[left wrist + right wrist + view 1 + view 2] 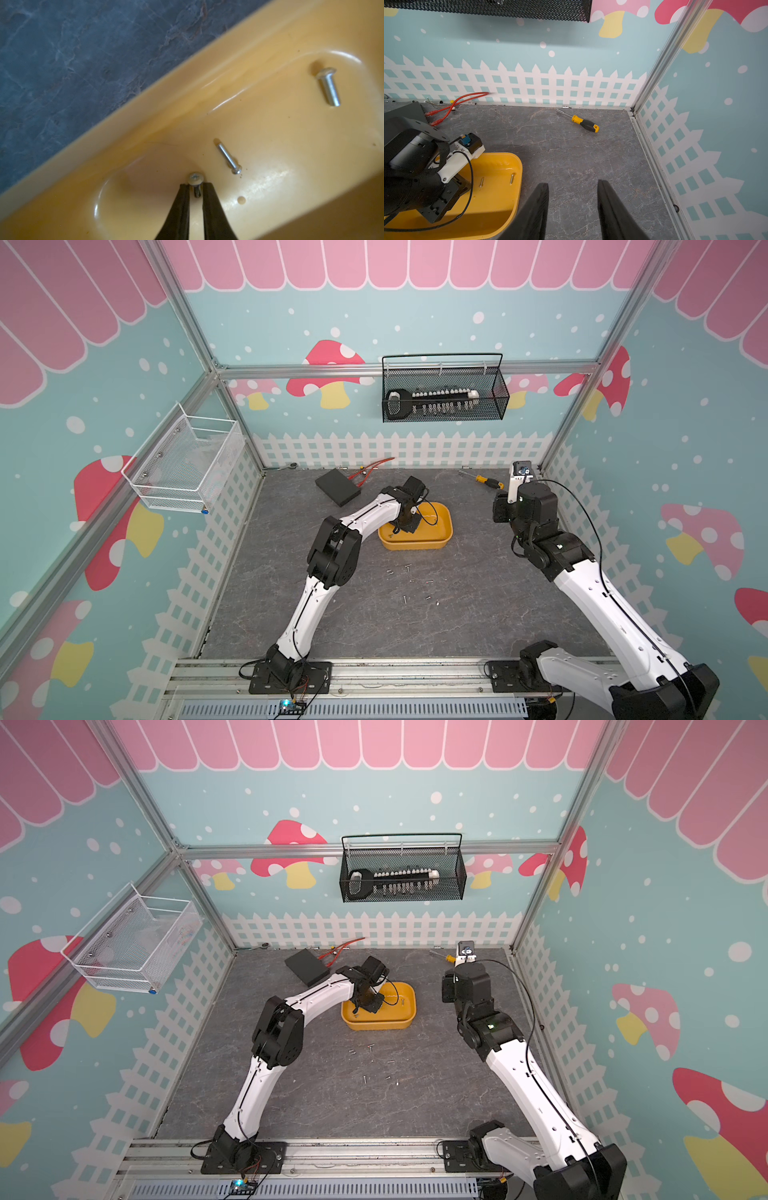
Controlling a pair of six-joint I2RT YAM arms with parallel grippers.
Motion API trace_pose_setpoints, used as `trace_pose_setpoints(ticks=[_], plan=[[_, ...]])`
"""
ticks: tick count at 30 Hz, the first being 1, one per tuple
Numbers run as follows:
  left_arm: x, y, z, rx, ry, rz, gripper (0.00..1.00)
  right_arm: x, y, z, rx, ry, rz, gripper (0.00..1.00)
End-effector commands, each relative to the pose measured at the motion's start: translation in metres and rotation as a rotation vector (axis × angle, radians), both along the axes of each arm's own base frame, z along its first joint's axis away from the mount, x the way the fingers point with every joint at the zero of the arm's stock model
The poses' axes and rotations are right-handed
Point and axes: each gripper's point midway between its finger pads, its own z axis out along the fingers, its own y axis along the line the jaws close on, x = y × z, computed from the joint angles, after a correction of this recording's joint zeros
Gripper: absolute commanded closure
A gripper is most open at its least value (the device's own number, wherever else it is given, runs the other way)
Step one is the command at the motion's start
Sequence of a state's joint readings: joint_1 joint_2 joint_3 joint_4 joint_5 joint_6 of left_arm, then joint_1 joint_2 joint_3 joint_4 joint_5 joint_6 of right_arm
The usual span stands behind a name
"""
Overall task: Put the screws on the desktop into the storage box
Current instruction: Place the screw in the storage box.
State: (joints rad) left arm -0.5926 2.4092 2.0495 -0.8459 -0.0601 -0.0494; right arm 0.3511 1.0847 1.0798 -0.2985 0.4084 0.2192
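Left gripper (196,186): fingers parted a crack, low inside the yellow box (187,108). One screw (195,179) sits loose between the tips, and I judge it released. Other screws (228,156) lie inside. Right gripper (573,184) is half open and empty, beside the box. Roughly eight loose screws (408,568) remain on the desktop (478,614).

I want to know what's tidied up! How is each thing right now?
left gripper: fingers slightly apart around a screw, in the storage box.
right gripper: open, empty.
storage box: upright, other screws lying inside.
loose screws: scattered on the desktop.
screwdriver: lying on the desktop.
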Motion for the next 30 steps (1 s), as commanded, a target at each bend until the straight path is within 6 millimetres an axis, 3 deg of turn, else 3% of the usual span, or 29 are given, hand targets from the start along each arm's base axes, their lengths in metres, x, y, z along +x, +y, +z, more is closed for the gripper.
trace_pose_setpoints(ticks=[1, 4, 7, 12, 16, 20, 23, 26, 30], plan=[[0.002, 0.001, 0.006, -0.004, -0.004, 0.01, 0.75, 0.0, -0.002, 0.003, 0.017, -0.014, -0.01, 0.56], [0.004, 0.0, 0.022, -0.01, -0.039, 0.014, 0.72, -0.001, 0.0, 0.007, 0.029, -0.021, 0.003, 0.56], [0.006, -0.002, 0.059, -0.034, -0.108, 0.024, 0.7, -0.003, 0.012, 0.007, 0.06, -0.009, 0.072, 0.56], [0.004, 0.003, 0.163, -0.132, -0.285, 0.048, 0.66, -0.007, 0.048, -0.014, 0.107, 0.11, 0.26, 0.56], [-0.008, 0.028, 0.242, -0.191, -0.443, 0.097, 0.64, -0.02, 0.08, -0.06, 0.18, 0.296, 0.405, 0.56], [-0.025, 0.063, 0.274, -0.244, -0.523, 0.162, 0.61, -0.046, 0.105, -0.125, 0.205, 0.501, 0.488, 0.55], [-0.034, 0.089, 0.278, -0.259, -0.553, 0.213, 0.6, -0.069, 0.116, -0.168, 0.179, 0.646, 0.538, 0.55], [-0.041, 0.114, 0.271, -0.266, -0.568, 0.266, 0.57, -0.088, 0.131, -0.185, 0.152, 0.717, 0.617, 0.55], [-0.047, 0.144, 0.26, -0.305, -0.616, 0.347, 0.46, -0.108, 0.151, -0.197, 0.101, 0.789, 0.72, 0.55]])
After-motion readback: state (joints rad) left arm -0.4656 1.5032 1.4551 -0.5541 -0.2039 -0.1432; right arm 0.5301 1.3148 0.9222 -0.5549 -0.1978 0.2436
